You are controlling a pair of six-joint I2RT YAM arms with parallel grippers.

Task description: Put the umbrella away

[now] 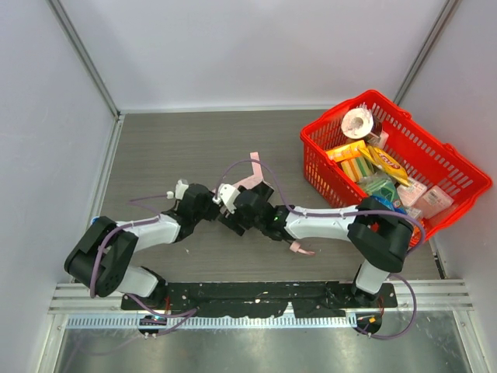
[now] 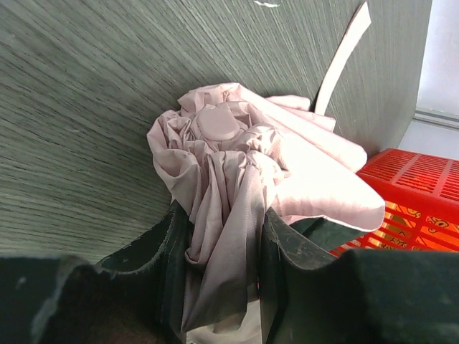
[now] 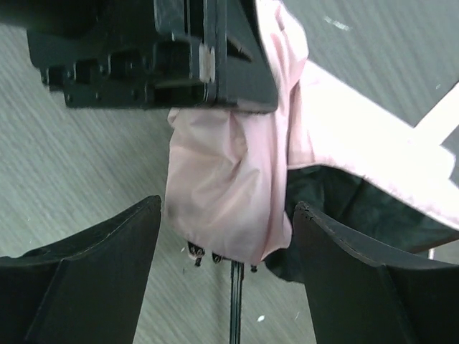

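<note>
The umbrella [image 1: 249, 181] is a crumpled pale pink bundle on the grey table, mostly hidden under both grippers in the top view. My left gripper [image 1: 223, 203] is shut on a fold of its fabric [image 2: 222, 215]; the round pink cap [image 2: 217, 123] of the umbrella faces the left wrist camera. My right gripper [image 1: 242, 215] is open, its jaws either side of the hanging fabric [image 3: 226, 193] without touching it. The thin black shaft [image 3: 235, 304] runs out below the fabric. A small pink piece [image 1: 300, 249] lies by the right forearm.
A red plastic basket [image 1: 458, 167] full of packets and a tape roll [image 1: 357, 122] stands at the right. A pink closing strap [image 1: 253, 160] sticks out toward the back. White walls enclose the table on three sides.
</note>
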